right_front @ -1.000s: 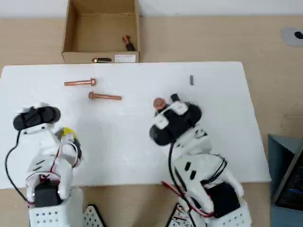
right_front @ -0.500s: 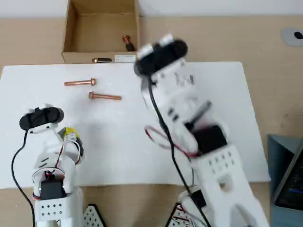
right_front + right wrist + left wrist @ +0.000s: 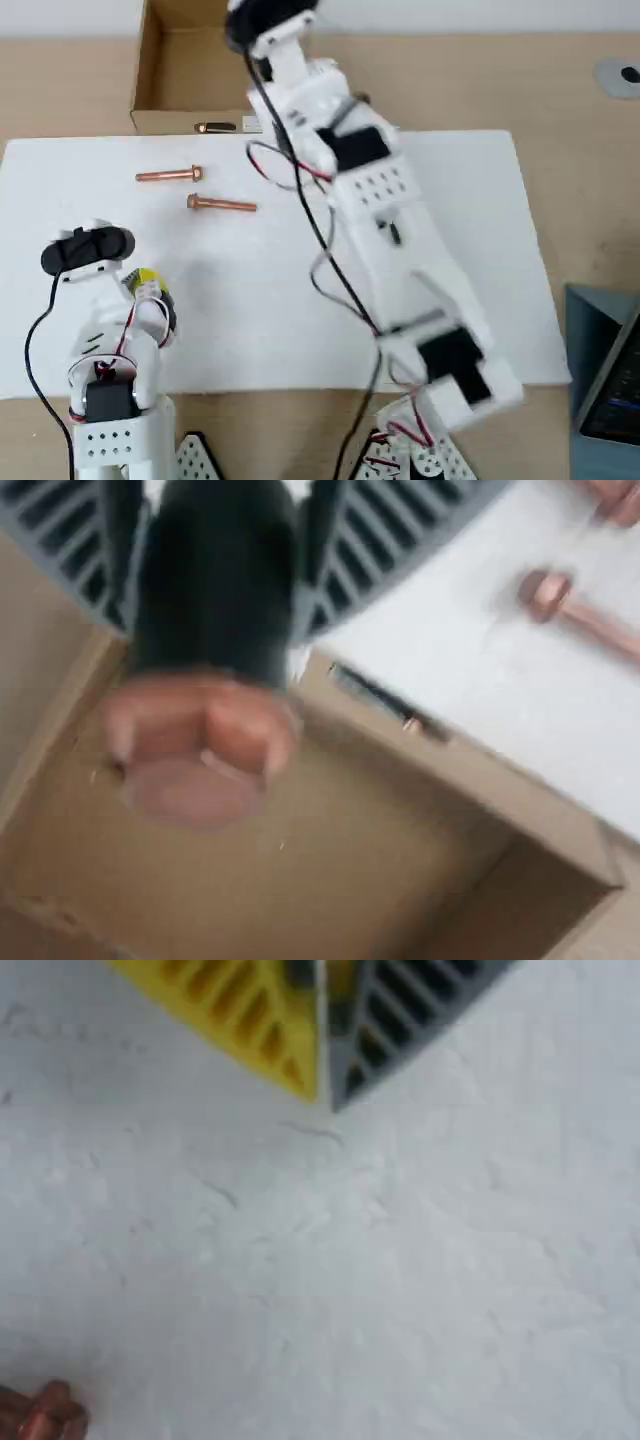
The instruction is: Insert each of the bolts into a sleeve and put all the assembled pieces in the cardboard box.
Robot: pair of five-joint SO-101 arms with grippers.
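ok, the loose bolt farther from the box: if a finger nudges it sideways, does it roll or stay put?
Probably rolls: the bolt lies flat on the white board, and its shank looks round. The wider head would likely swing it in an arc rather than straight. It looks like metal, so stiff and perhaps slippery.

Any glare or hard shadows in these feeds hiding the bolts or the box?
High view: even light on the white board, no glare, both loose bolts plain. Left wrist view: flat light around the left tool. Right wrist view: cardboard box shaded inside, beneath the sleeved bolt in the right tool.
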